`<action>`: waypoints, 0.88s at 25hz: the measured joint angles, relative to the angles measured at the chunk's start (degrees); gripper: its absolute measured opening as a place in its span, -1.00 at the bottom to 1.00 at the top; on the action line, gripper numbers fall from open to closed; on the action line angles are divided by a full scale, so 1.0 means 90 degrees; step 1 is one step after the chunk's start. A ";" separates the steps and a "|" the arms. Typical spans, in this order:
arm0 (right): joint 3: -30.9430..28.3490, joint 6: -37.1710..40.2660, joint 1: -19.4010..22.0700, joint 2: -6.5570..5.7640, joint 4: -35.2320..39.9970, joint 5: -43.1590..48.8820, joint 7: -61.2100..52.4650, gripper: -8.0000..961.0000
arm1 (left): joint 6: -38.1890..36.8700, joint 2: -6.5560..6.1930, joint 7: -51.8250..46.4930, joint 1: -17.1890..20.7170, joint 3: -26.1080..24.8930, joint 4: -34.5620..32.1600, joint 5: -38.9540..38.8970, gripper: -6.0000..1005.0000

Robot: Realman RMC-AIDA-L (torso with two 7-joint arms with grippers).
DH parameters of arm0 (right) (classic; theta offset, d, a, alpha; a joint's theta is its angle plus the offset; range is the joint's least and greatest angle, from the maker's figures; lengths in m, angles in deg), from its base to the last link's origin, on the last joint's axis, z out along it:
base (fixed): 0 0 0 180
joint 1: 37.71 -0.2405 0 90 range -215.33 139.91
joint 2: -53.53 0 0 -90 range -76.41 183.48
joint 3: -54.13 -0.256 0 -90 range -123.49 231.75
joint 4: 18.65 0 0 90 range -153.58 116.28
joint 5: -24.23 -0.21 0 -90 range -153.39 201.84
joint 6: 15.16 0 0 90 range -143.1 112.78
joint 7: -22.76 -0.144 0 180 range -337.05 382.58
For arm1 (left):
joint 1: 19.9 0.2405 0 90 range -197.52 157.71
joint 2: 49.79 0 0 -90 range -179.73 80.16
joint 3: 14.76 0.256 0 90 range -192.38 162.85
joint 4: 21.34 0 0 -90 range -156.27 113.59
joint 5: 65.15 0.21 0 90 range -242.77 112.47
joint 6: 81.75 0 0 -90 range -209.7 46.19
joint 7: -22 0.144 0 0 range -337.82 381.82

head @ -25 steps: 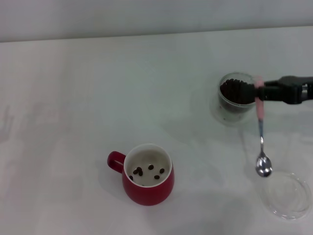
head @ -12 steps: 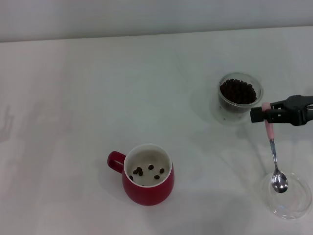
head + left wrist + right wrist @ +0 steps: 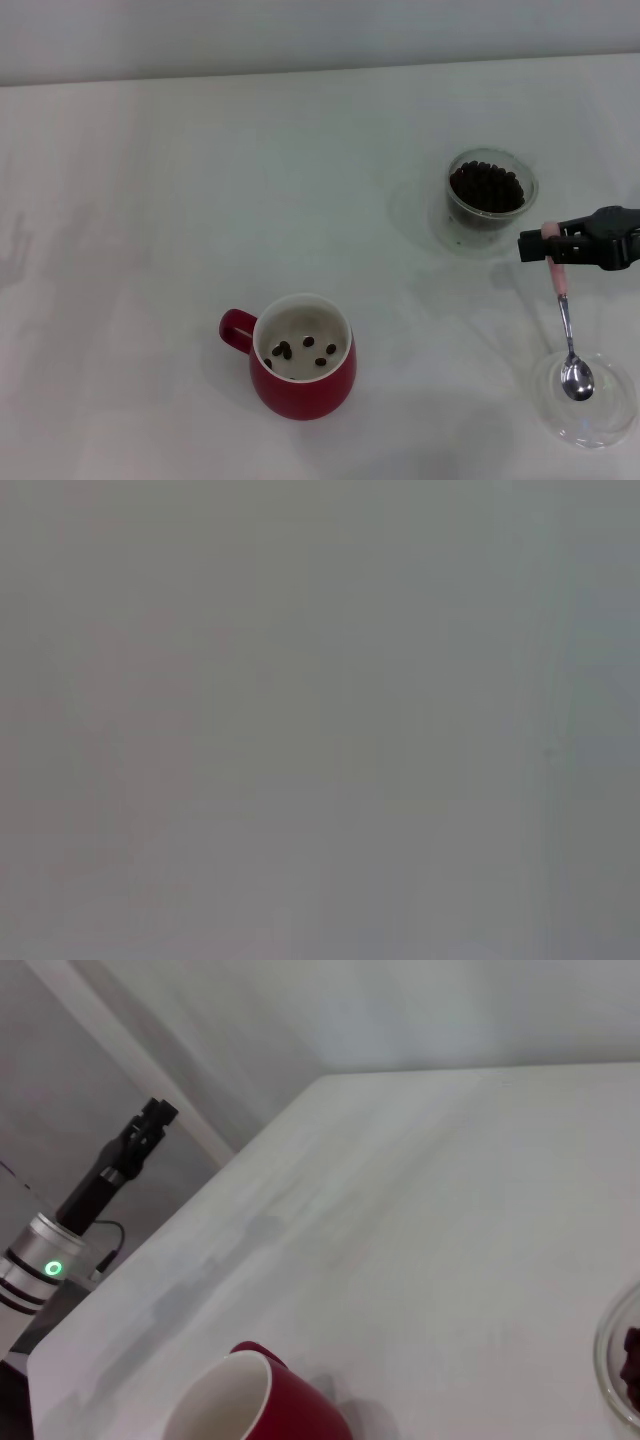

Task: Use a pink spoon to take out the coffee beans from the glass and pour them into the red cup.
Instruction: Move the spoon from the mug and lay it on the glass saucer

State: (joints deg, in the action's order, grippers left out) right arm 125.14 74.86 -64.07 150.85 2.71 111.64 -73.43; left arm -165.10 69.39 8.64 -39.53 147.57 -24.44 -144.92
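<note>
**Head view: right gripper dangles the pink spoon over a clear dish**

Head view: the right gripper [image 3: 548, 245] reaches in from the right edge, just beside the glass [image 3: 488, 199], with its black fingers clenched on the pink handle end of the pink spoon [image 3: 566, 320]. The spoon hangs bowl-down, and its shiny bowl sits over a shallow clear dish [image 3: 588, 399] near the table's front right corner; whether it touches the dish cannot be told. The spoon bowl looks empty. The glass stands on the white table [image 3: 200, 180] and holds a dark heap of coffee beans [image 3: 486, 187]. The red cup [image 3: 298, 357] stands well apart, toward the front and left of the glass, its loop handle pointing left, with a few loose beans on its cream-white inside.

Left wrist view: only a flat grey blur; nothing can be made out. The left gripper shows only in the right wrist view.

Right wrist view: the red cup [image 3: 252, 1402] appears at the edge with its white inside, and a sliver of the glass [image 3: 622, 1368] shows at the side. Beyond the table edge stands the left arm with its dark gripper and a green light.
</note>
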 joint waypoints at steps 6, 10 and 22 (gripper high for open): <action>0.0000 -0.0098 -0.0007 0.0062 -0.0073 0.0289 -0.0044 -0.62 | 0.0027 0.0000 0.0000 -0.0044 0.0000 -0.0007 -0.0004 0.33; 0.0033 -0.0132 -0.0045 0.0087 -0.0143 0.0365 -0.0062 -0.62 | 0.0030 0.0000 0.0000 -0.0070 0.0000 -0.0005 -0.0004 0.33; 0.0040 -0.0284 -0.0067 0.0184 -0.0157 0.0695 -0.0122 -0.61 | 0.0042 0.0000 0.0000 -0.0105 0.0000 -0.0006 -0.0004 0.33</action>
State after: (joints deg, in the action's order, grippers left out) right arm 125.50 72.30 -64.68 152.50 1.30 117.90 -74.53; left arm -164.72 69.39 8.64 -40.48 147.57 -24.49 -144.96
